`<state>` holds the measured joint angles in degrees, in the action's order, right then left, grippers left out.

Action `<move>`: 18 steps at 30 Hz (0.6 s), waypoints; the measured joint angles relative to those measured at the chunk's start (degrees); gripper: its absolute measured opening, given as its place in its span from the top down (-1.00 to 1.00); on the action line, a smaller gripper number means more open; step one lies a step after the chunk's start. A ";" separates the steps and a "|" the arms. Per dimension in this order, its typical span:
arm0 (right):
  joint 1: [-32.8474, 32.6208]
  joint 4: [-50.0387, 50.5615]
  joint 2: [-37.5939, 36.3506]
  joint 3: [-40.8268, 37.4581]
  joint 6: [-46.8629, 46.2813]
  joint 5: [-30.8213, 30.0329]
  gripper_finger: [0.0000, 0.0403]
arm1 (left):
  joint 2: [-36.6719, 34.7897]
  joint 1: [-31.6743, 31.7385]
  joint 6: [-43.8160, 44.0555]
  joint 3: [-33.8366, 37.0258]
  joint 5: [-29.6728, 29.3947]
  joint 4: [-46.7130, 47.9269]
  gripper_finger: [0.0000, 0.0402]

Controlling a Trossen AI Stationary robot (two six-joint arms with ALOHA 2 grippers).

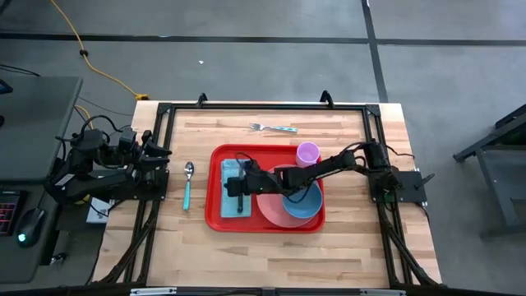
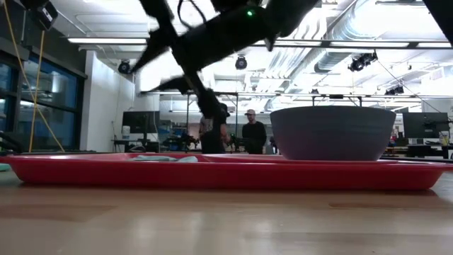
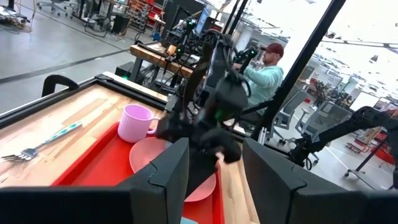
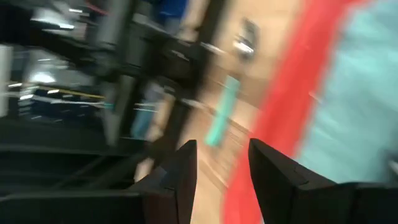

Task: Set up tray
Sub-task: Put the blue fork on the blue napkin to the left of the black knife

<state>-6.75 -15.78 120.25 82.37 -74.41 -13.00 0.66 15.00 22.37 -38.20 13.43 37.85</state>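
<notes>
We see the red tray [image 1: 215, 218] lying flat near the middle of the wooden table [image 1: 345, 247]. Inside it, a light blue napkin [image 1: 233, 186] rests on the left part. A pink plate [image 1: 271, 210] sits on the right part, with a blue bowl [image 1: 306, 204] on top of it. A pink cup [image 1: 307, 153] stands at the tray's far right corner.

The right gripper [image 1: 236, 187] reaches across the tray from the right and hovers over the napkin. In its wrist view its two dark fingers [image 4: 180, 174] stand slightly apart with nothing between them.

On the bare wood just left of the tray lies a spoon [image 1: 188, 182] with a teal handle. A fork [image 1: 274, 127] lies beyond the tray, near the far edge.

The left gripper [image 1: 158, 154] waits at the table's left edge, fingers apart and empty.
</notes>
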 joint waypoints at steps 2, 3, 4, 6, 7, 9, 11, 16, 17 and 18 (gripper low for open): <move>0.57 -5.22 0.00 0.00 4.07 0.17 0.39 | 0.00 -0.02 0.00 0.00 0.02 0.00 0.10; 0.92 -7.80 0.00 0.04 5.97 0.45 0.39 | 0.00 0.00 0.00 0.00 0.02 0.00 0.10; 1.29 -9.86 0.00 0.07 7.76 0.71 0.39 | 0.00 -0.02 0.00 0.00 0.02 -0.02 0.10; 2.13 -13.88 0.00 0.07 11.64 1.83 0.39 | 0.00 0.00 -0.01 0.00 0.02 0.00 0.10; 2.67 -15.64 0.00 0.07 13.64 2.52 0.39 | 0.00 -0.01 -0.05 0.00 0.03 0.00 0.10; 3.84 -18.50 0.00 0.43 17.34 4.32 0.39 | -0.01 0.00 -0.33 0.00 0.04 0.00 0.10; 5.26 -18.89 0.00 1.86 21.04 7.11 0.39 | 0.00 -0.02 -0.70 0.00 0.04 0.00 0.10; 9.03 -17.83 0.00 9.50 30.99 15.52 0.39 | -0.01 -0.02 -0.90 0.00 0.00 -0.32 0.10; 9.78 -16.68 0.00 11.71 33.07 17.28 0.39 | 0.00 -0.01 -0.90 0.00 -0.01 -0.54 0.10; 10.50 -14.67 0.00 14.25 35.18 18.93 0.39 | 0.00 -0.02 -0.91 0.00 -0.01 -0.74 0.10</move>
<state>3.75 -30.45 120.25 96.62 -39.22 5.93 0.67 14.99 21.47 -38.20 13.42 37.10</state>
